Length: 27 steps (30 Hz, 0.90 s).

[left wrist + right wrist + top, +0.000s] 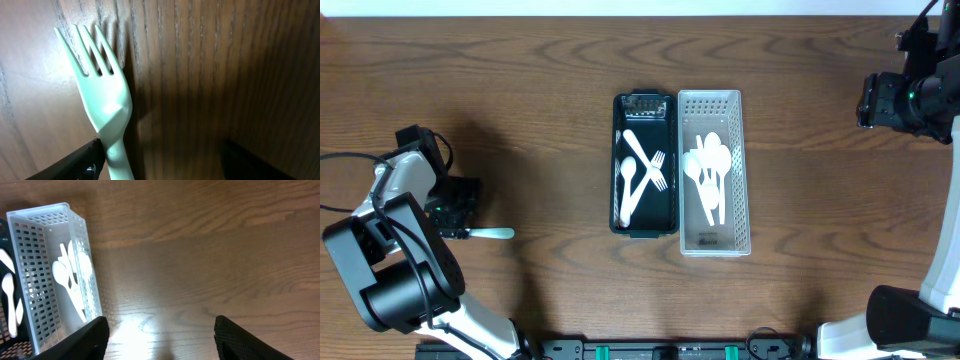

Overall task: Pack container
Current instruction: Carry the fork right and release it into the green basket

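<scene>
A pale green plastic fork lies on the wooden table at the left, also seen as the fork from above. My left gripper straddles its handle. The left finger touches the handle, while the right finger stands well clear of it, so the jaws are open. In the middle sits a black container holding two white forks and a spoon. At the far right my right gripper hangs open over bare wood with nothing between its fingers.
A white perforated basket with several white spoons stands against the black container's right side; the basket shows at the left of the right wrist view. Arm bases and cables occupy the table's lower left and right corners.
</scene>
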{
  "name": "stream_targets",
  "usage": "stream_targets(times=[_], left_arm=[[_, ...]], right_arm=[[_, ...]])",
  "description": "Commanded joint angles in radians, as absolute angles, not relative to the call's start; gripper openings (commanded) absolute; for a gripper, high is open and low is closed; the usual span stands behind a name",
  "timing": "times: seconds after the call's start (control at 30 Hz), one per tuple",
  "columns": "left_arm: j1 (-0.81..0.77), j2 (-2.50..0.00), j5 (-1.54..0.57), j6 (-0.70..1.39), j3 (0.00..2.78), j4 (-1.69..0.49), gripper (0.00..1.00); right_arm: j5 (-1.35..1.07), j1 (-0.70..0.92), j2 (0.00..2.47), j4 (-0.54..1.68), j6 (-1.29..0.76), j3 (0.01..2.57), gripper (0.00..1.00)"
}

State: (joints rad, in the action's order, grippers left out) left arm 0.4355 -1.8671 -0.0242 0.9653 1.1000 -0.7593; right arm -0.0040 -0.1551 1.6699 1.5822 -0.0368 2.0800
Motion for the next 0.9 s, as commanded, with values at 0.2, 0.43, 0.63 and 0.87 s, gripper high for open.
stream_targets(times=[0.2, 0.43, 0.63, 0.87], left_arm=[[0.428, -1.958, -0.004, 0.906, 1.005, -0.681, 0.77], [0.428, -1.958, -0.004, 0.89, 0.932, -0.588, 0.56], [0.428, -1.958, -0.004, 0.89, 0.922, -0.589, 0.26], [0.428, -1.958, -0.005, 0.885, 0.922, -0.597, 0.12]], right_arm=[[0.004, -0.163, 1.671, 1.59, -0.025, 2.077, 0.71], [0.004, -0.163, 1.671, 1.59, -0.025, 2.077, 0.7], [0.004, -0.163, 1.671, 1.59, -0.025, 2.077, 0.7], [0.004, -0.163, 1.671, 1.589, -0.025, 2.077, 0.7]])
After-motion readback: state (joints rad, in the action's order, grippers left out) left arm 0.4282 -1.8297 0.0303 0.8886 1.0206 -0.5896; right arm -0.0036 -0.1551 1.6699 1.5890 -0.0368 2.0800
